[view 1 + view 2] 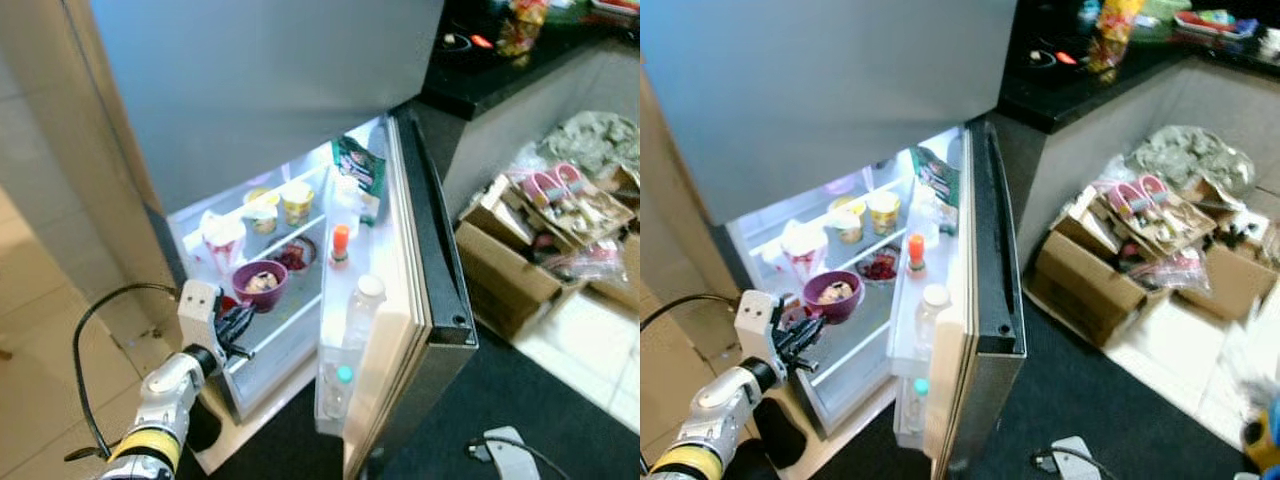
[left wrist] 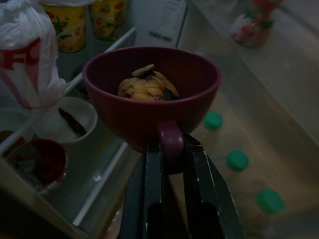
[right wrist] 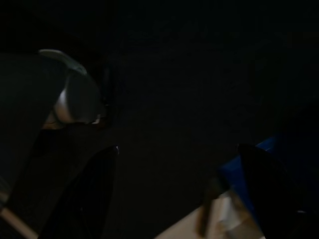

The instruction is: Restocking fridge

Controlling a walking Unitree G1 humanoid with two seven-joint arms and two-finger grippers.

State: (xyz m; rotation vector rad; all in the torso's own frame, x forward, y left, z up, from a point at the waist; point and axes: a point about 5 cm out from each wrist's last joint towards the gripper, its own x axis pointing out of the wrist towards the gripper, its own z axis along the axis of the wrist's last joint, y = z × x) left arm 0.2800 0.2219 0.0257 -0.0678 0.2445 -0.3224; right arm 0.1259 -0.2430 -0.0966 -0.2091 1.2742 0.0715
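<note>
Fridge (image 1: 420, 250) open; left end effector (image 2: 172, 149) clamps food-filled maroon cup's (image 2: 149, 94) handle.

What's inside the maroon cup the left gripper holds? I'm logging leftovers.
The maroon cup, held by its handle in the left gripper, contains a yellowish lump of food with dark patches. Whatever lies beneath that lump is hidden by the food and the cup wall.

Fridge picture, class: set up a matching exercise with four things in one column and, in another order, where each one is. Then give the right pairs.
Things:
1. maroon cup
2. orange-capped bottle
3. yellow tubs
4. cardboard boxes

Places:
A. on the floor beside the fridge
B. held by its handle in the left gripper
C. on the upper fridge shelf
D. in the open door's rack

Pairs: 1-B, 2-D, 3-C, 4-A
</note>
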